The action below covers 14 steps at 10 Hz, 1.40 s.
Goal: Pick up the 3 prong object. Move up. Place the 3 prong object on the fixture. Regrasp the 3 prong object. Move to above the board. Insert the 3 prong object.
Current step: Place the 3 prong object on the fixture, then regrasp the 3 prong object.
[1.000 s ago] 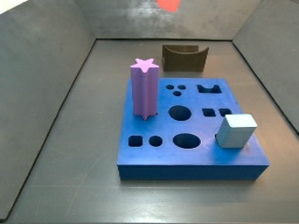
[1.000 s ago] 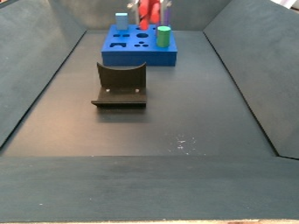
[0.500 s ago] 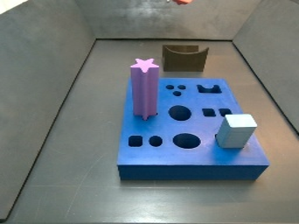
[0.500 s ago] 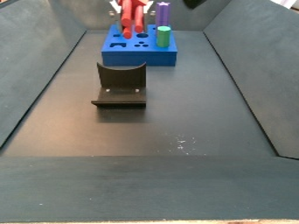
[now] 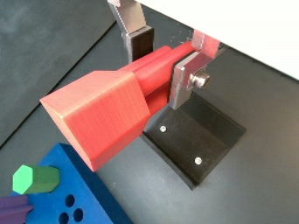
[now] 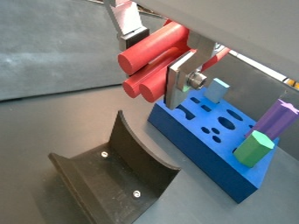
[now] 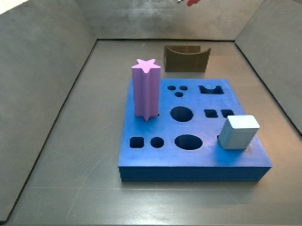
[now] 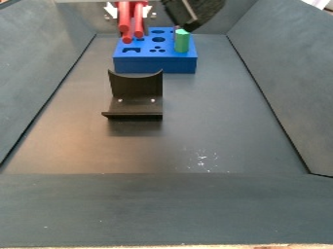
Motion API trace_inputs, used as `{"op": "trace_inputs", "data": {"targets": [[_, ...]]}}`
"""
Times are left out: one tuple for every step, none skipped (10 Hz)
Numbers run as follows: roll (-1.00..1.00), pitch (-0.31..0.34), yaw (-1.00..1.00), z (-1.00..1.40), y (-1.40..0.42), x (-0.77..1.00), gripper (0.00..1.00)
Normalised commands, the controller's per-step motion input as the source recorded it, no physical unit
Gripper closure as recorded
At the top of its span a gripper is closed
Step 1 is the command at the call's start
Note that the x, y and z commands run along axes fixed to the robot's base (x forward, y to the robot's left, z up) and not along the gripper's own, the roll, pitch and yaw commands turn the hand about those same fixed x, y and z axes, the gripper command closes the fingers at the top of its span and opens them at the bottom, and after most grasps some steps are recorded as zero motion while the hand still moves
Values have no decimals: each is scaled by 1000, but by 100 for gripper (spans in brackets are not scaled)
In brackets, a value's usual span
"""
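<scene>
My gripper (image 5: 160, 63) is shut on the 3 prong object (image 5: 105, 109), a red-orange block held high in the air. Its three round prongs show in a wrist view (image 6: 140, 74), sticking out sideways between the silver fingers. In a side view the object (image 8: 130, 19) hangs near the top edge, over the far left of the blue board (image 8: 156, 60). In a side view only a red sliver (image 7: 189, 2) shows at the top edge. The dark fixture (image 6: 111, 171) stands on the floor below the gripper, beside the board (image 6: 205, 131), and shows in both side views (image 7: 185, 59) (image 8: 134, 92).
On the board stand a tall purple star-topped post (image 7: 147, 88), a pale grey cube (image 7: 238, 132) and a green peg (image 8: 184, 41). Grey walls enclose the dark floor on all sides.
The gripper, still holding the red object, has moved sideways from over the board's middle toward its left edge. The board and fixture have not moved.
</scene>
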Motion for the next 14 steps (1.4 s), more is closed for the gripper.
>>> {"op": "trace_inputs", "data": {"targets": [[-1000, 31, -107, -1000, 77, 120, 100], [-1000, 32, -123, -1000, 88, 128, 100], [-1000, 52, -127, -1000, 89, 143, 100], [-1000, 70, -132, -1000, 97, 154, 100], [-960, 74, -143, -1000, 108, 167, 100], [-799, 64, -140, -1000, 115, 178, 100], [-632, 55, -132, -1000, 121, 186, 100], [-414, 46, -125, -870, 116, 176, 100], [-280, 41, -117, -675, 91, 148, 100], [-212, 29, -111, -473, 66, 115, 100], [-188, 8, -108, -269, 57, 97, 100], [0, 0, 0, 0, 0, 0, 0], [28, -38, -71, 1000, 0, 0, 0], [29, -37, -66, 1000, 1, -3, 0]]}}
